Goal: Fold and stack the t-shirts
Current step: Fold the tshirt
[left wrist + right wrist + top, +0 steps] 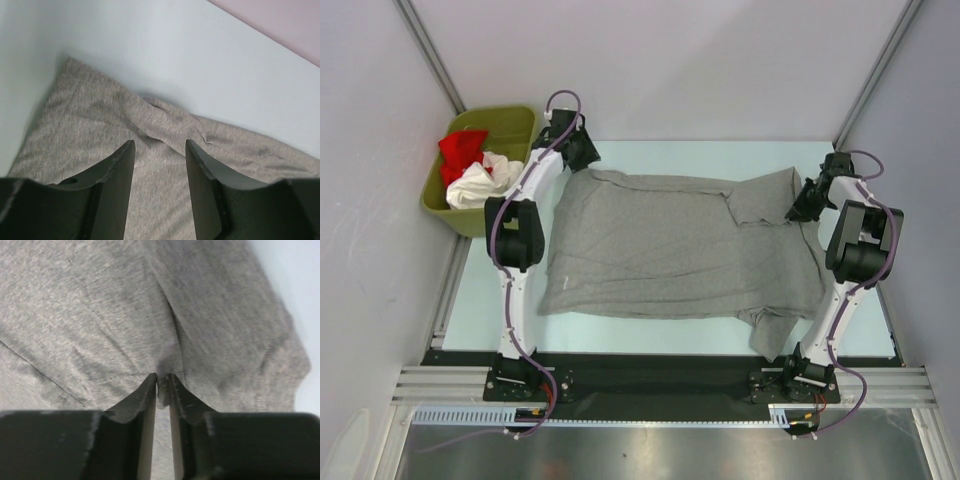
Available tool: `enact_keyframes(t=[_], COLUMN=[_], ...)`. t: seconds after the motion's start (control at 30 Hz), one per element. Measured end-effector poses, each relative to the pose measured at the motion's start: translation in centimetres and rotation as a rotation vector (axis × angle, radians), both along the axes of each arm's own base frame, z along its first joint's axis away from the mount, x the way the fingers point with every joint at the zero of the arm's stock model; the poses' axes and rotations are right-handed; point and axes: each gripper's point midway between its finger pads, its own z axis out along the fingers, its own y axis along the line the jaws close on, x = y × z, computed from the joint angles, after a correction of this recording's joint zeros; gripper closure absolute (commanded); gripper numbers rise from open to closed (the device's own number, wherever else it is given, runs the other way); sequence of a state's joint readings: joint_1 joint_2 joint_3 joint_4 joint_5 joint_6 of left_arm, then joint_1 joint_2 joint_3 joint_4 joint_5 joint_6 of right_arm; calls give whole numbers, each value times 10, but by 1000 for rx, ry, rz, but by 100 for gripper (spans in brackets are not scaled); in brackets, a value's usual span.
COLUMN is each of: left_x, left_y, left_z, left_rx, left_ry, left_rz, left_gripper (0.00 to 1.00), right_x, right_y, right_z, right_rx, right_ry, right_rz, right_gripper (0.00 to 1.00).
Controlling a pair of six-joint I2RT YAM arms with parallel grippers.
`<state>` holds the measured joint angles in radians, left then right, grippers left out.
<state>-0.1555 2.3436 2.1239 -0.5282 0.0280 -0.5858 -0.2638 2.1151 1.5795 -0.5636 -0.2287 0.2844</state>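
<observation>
The large t-shirt point(670, 250) is coloured heather grey with a fine mottled fleck. The bin point(510, 115) is coloured olive green. Inside the bin, a red t-shirt point(460, 150) and a white t-shirt point(478, 185) are seen. The table point(650, 335) is pale blue-white. The left arm point(520, 290) and right arm point(842, 300) are finished white with black joints.

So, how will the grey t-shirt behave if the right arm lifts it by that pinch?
Likely floppy: the grey t-shirt lies creased and flat on the table. Lifted by the small fold between the right fingers, it would probably drape and trail. Pushed, it should bunch up rather than slide whole.
</observation>
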Motion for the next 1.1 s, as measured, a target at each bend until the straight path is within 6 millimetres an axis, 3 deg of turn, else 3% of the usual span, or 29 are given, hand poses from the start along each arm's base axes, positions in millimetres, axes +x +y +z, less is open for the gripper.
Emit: enact_keyframes(t=[0.17, 0.4, 0.57, 1.1], left_x=[11, 28, 30, 50], left_y=[4, 24, 39, 41], left_z=[0, -33, -58, -77], left_rx=[-4, 14, 30, -68], left_ry=[-37, -19, 13, -18], left_rz=[12, 120, 227, 404], left_gripper=[53, 52, 49, 48], right_x=[0, 3, 5, 2], right_y=[1, -6, -10, -1], right_z=[0, 10, 28, 47], right_rx=[-1, 7, 28, 82], right_ry=[3, -16, -58, -101], right_rz=[-2, -31, -50, -47], right_gripper=[100, 100, 100, 100])
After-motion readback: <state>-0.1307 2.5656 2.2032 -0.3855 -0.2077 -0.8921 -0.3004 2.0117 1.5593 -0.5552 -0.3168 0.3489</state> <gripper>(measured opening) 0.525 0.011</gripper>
